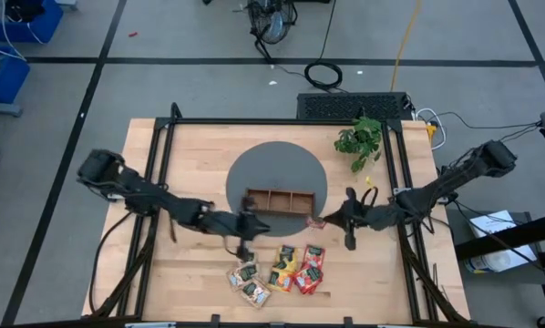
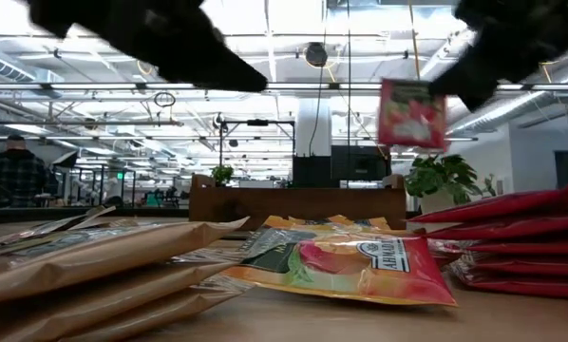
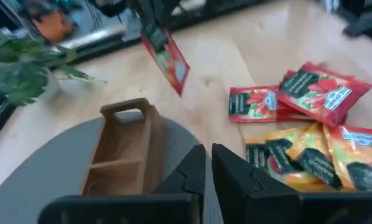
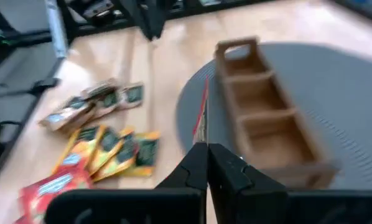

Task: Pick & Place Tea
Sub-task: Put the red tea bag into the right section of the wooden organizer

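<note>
Red sachet (image 4: pixel 199 118) pinched edge-on between right gripper (image 4: pixel 206 152) fingers, hanging off table, just beside wooden tray (image 4: pixel 267 118) end. Remaining sachets (image 1: pixel 277 271) heaped below both grippers. Left gripper (image 3: pixel 208 163) nearly closed, empty, at tray's opposite end.

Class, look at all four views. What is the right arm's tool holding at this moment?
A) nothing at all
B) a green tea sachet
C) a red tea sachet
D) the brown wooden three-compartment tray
C: the right tool is shut on a flat red tea sachet, lifted off the table near the brown wooden three-compartment tray.
</note>
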Robot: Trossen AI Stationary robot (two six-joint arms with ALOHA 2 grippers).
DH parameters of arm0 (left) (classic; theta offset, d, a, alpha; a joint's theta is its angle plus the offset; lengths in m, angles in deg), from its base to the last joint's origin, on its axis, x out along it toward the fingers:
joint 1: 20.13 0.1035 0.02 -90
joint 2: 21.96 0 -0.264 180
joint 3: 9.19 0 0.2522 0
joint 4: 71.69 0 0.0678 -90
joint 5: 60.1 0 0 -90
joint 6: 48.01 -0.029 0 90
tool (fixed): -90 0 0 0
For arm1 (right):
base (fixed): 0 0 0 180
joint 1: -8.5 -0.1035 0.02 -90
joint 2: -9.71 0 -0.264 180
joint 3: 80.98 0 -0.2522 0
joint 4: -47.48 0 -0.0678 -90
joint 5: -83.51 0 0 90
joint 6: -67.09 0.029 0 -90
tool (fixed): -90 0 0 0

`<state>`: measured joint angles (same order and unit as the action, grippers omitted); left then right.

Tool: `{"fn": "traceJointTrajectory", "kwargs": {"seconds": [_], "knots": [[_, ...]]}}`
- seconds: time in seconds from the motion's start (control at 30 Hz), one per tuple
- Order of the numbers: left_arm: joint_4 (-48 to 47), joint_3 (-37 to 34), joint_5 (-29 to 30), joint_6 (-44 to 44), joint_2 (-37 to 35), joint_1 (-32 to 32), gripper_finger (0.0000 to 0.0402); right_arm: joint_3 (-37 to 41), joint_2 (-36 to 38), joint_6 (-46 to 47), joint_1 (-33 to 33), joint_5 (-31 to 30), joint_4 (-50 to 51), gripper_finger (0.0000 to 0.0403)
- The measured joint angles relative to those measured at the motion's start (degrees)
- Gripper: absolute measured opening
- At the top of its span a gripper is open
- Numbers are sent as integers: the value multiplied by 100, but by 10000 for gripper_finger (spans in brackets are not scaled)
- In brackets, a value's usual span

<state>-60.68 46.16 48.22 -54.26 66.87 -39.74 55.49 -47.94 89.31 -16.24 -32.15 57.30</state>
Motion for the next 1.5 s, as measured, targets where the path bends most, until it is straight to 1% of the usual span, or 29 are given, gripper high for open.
{"fn": "traceJointTrajectory", "kwargs": {"seconds": [0.1,0.17,0.23,0.3,0.43,0.5,0.67,1.0,1.17,1.3,1.4,1.5], "knots": [[1469,-781,-13,73,-145,137,35,-664,-117,-553,449,19,852,0],[1959,-1083,2,95,-148,212,35,-1071,-292,-908,776,23,1246,0],[2117,-1183,-23,106,-152,250,35,-1304,-505,-1288,1101,84,1532,0],[2098,-1215,-24,106,-161,262,35,-1397,-770,-1627,1418,355,1502,0],[1996,-1213,-24,108,-156,263,35,-1441,-1287,-1840,1924,898,1098,0],[1997,-1211,-26,109,-156,261,35,-1444,-1521,-1843,2048,1080,1015,0],[1994,-1211,-83,83,-156,255,35,-1442,-1910,-1845,2110,1088,937,0],[2009,-1207,-83,71,-156,264,35,-1443,-2109,-1513,2108,1023,1171,0],[2003,-1207,-83,75,-156,264,35,-1283,-2188,-1477,2108,897,1120,0],[1987,-1207,-83,86,-156,264,35,-1206,-2182,-1506,2104,922,1112,0],[1987,-1207,-83,86,-156,264,35,-1197,-2179,-1516,2097,923,1092,8],[1987,-1207,-83,99,-156,264,35,-1197,-2176,-1521,2091,921,981,27]]}}
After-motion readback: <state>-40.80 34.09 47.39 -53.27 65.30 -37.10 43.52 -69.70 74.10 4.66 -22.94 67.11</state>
